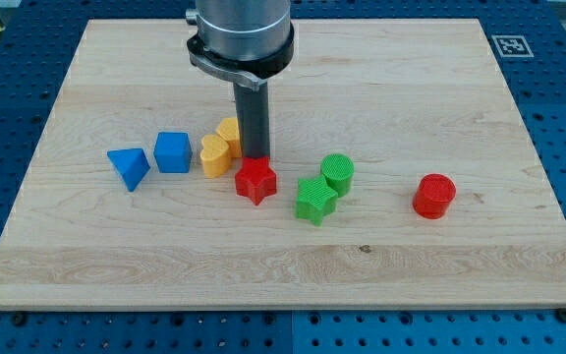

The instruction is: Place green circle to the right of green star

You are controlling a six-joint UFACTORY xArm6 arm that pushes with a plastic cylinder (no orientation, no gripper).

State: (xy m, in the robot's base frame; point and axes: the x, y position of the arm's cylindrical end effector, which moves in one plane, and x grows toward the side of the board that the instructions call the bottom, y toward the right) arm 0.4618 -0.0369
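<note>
The green circle [338, 173] stands just above and to the right of the green star [315, 200], touching it. Both sit a little right of the board's middle. My tip [255, 157] is at the lower end of the dark rod, just above the red star [255, 181] and right of the yellow blocks. The tip is to the left of both green blocks, about a block's width away from them.
A yellow heart [215, 155] and another yellow block [229, 133] sit left of the rod. A blue cube [173, 152] and a blue triangle [128, 167] lie further left. A red cylinder [433, 196] stands at the right. The wooden board [283, 285] lies on a blue perforated table.
</note>
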